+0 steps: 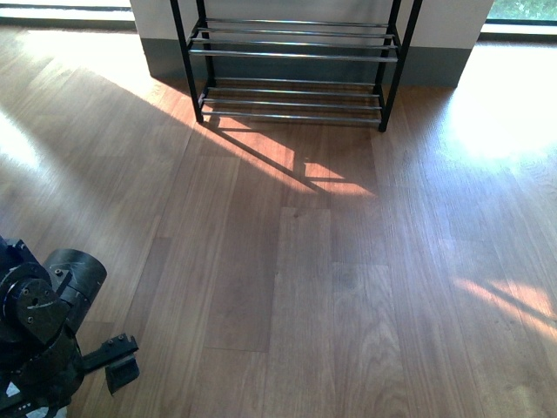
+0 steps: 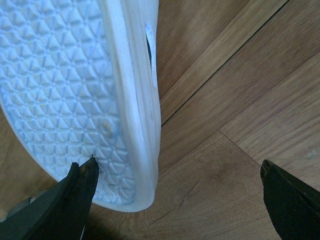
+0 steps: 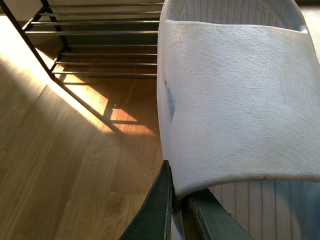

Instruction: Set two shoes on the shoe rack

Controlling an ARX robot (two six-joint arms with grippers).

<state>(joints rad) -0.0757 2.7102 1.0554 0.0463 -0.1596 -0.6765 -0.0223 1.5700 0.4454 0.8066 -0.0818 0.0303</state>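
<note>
The right gripper (image 3: pixel 177 195) pinches a pale blue rubber slide (image 3: pixel 240 100) by its strap, with the black metal shoe rack (image 3: pixel 100 35) at upper left. The left gripper (image 2: pixel 178 165) hangs open by a second slide (image 2: pixel 60 75). The thin pinch could slip.

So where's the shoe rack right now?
The shoe rack stands straight ahead in the front view, against the far wall; the right wrist view shows it beyond the pale blue slide.
</note>
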